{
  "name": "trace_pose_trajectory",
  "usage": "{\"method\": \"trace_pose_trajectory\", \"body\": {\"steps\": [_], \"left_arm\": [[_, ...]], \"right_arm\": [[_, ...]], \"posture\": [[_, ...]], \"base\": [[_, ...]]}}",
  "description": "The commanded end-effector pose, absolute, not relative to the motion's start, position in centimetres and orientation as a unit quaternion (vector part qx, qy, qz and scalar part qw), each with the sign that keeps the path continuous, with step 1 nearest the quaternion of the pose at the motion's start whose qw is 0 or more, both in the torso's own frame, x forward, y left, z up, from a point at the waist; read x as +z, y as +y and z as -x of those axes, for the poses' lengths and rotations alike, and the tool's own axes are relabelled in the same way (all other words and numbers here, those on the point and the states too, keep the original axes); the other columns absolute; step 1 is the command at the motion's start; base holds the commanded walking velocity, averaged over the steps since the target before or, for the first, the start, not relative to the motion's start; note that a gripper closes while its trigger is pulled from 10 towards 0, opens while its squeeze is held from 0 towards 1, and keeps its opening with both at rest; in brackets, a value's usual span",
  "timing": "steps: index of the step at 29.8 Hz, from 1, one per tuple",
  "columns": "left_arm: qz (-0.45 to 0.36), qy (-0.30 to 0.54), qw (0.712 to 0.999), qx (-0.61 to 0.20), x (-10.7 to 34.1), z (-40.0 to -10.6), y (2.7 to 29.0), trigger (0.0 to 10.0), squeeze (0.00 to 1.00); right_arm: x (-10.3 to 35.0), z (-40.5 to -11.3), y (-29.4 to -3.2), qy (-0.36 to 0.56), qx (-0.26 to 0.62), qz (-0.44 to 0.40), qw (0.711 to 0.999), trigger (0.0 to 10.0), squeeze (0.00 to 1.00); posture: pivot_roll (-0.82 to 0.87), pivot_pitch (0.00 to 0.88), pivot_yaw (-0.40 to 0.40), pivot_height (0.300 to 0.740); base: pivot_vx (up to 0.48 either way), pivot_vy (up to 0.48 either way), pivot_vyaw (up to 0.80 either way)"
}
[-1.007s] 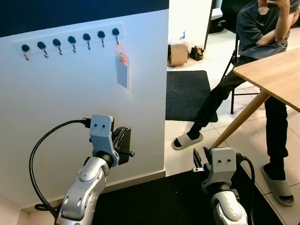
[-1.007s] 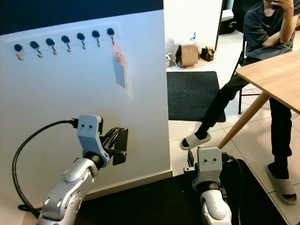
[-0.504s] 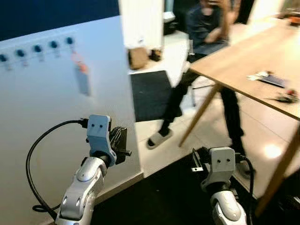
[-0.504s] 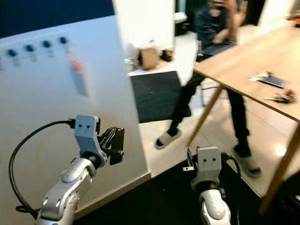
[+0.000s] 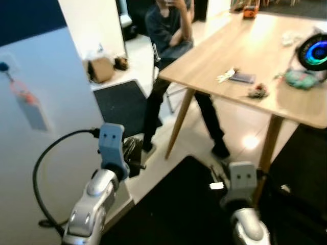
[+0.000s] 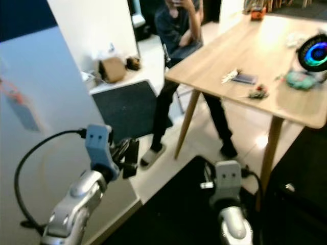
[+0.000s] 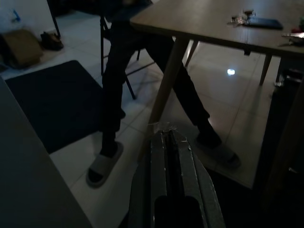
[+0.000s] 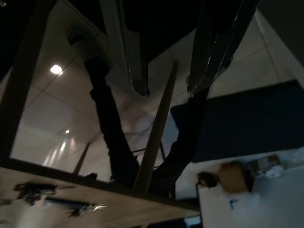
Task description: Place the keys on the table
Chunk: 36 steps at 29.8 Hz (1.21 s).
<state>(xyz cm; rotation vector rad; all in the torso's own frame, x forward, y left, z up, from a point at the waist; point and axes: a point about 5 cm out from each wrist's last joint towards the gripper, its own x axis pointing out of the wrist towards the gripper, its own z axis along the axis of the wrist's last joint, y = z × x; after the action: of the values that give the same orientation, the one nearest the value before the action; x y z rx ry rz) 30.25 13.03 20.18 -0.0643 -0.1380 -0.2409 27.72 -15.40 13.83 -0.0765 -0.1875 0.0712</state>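
A grey key tag on an orange loop hangs from a blue hook on the white wall at my left. The wooden table stands ahead to my right. My left gripper is raised beside the wall, well below the tag; in the left wrist view its fingers are shut with nothing seen between them. Low at the front, short of the table leg, my right gripper is open and holds nothing.
A person sits at the table's far side with legs beneath it. On the table lie small keys-like items, a dark card, a green object and a glowing round device. A cardboard box and a dark mat lie beyond.
The camera has swung right: wall, hooks and tag slid to the left edge, and more of the table has come into view. Both arms hold the same pose.
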Motion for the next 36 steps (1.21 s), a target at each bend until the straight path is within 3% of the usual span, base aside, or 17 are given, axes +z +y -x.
{"method": "trace_pose_trajectory", "body": {"steps": [1,36], "left_arm": [[0.027,-0.058,0.991,-0.115,19.60,-30.14,13.35,10.0,0.00],[0.027,-0.057,0.991,-0.116,19.47,-30.18,13.28,10.0,0.00]], "right_arm": [[13.08,-27.30,-15.14,-0.080,0.039,0.029,0.996,10.0,0.00],[13.07,-27.49,-14.94,-0.081,0.045,0.029,0.995,10.0,0.00]], "posture": [[0.01,0.203,0.117,0.740],[0.01,0.199,0.115,0.740]], "base": [[0.000,0.000,-0.80],[0.000,0.000,-0.80]]}}
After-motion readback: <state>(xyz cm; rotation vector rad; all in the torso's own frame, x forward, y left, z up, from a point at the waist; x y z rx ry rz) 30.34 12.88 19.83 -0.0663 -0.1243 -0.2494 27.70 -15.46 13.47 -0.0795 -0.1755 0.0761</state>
